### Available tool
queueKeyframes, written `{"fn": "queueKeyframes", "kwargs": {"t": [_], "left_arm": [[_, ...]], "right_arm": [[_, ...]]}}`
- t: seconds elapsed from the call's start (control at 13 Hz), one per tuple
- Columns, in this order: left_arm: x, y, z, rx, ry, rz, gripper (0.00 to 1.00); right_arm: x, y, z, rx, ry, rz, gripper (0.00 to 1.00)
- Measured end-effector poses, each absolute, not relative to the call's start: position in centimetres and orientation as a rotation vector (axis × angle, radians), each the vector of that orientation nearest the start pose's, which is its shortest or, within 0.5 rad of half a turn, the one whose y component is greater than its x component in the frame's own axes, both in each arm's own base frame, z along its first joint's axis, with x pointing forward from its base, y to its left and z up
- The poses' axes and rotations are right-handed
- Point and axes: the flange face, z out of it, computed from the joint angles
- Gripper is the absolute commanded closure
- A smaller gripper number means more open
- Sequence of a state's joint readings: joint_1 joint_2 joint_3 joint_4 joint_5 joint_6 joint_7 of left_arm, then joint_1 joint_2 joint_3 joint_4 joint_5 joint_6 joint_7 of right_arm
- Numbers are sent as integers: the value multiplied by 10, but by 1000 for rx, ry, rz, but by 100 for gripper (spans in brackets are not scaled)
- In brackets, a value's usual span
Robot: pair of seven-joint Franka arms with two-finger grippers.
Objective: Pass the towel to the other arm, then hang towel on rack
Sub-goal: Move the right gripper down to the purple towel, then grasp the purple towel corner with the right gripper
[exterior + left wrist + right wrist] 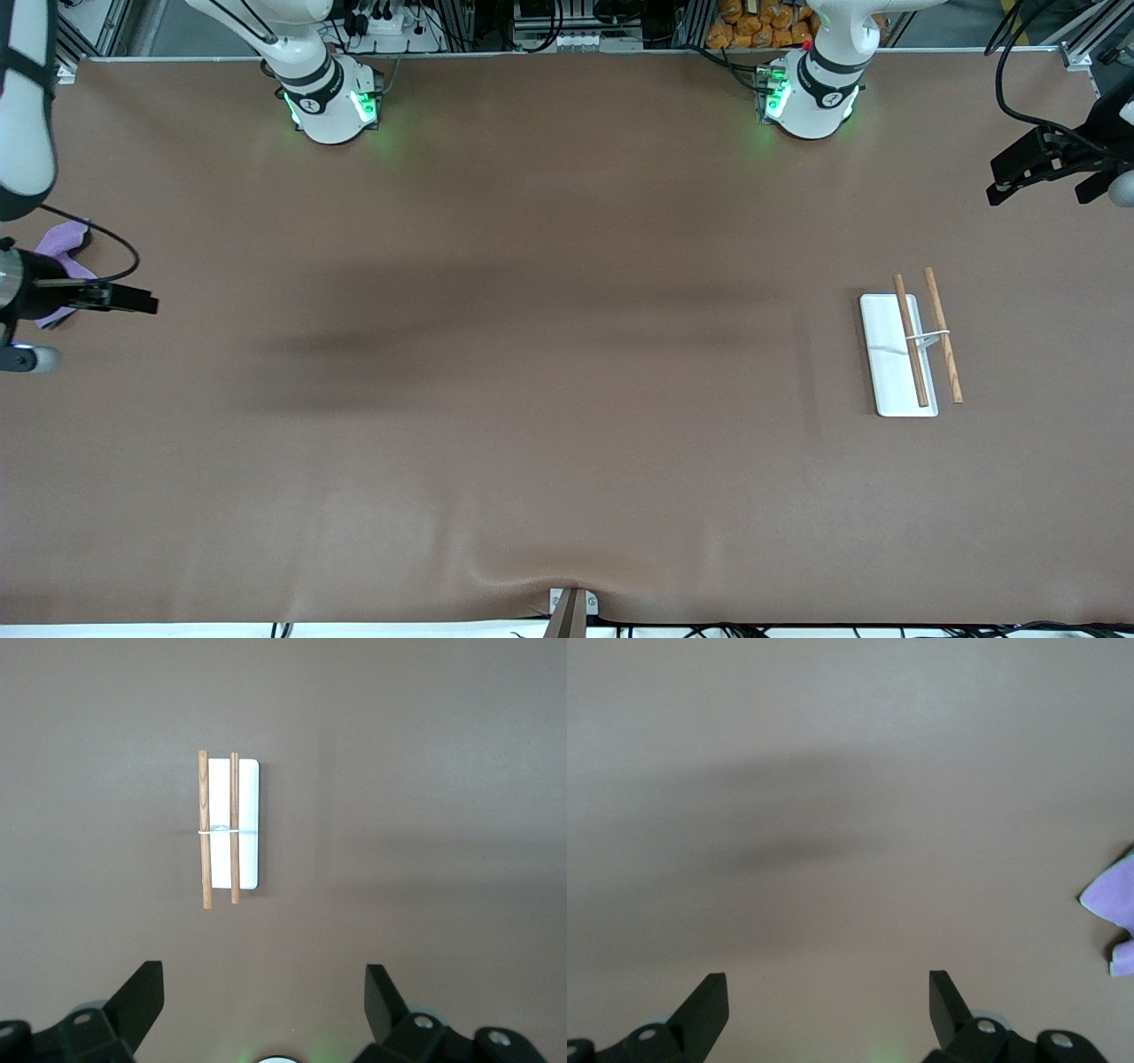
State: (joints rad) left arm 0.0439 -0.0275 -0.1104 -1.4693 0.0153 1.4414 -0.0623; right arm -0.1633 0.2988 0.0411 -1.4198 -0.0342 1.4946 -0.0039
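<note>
The purple towel [62,241] lies crumpled at the right arm's end of the table, partly hidden under that arm's wrist; one corner of it [1109,902] shows in the right wrist view. My right gripper [142,301] hovers beside the towel, open and holding nothing [828,988]. The rack [911,344], a white base plate with two wooden rods, stands toward the left arm's end. My left gripper [999,184] hangs in the air near the table's end by the rack, open and holding nothing [264,979]. The left wrist view shows the whole rack [232,828].
A brown mat [532,399] covers the table. A small clamp [571,610] sits at the table edge nearest the front camera. Black cables [1019,80] trail to the left arm's wrist. The two arm bases [328,102] [811,97] stand along the back edge.
</note>
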Motion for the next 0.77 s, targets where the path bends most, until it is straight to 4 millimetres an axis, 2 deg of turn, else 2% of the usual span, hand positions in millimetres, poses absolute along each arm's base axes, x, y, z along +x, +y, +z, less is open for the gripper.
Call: {"fn": "queueKeyframes", "kwargs": {"t": [0.31,0.46,0.77], "left_arm": [[532,-40,673,-3124,19,3,0],[533,-42,672,-3124,24,4,0],[533,-43,672,-3123,27,5,0]], "right_arm": [[617,-160,469,-3079,336,448,0],[613,-192,449,-3084,391,486,0],[597,-261,424,-3112,418,534,0]]}}
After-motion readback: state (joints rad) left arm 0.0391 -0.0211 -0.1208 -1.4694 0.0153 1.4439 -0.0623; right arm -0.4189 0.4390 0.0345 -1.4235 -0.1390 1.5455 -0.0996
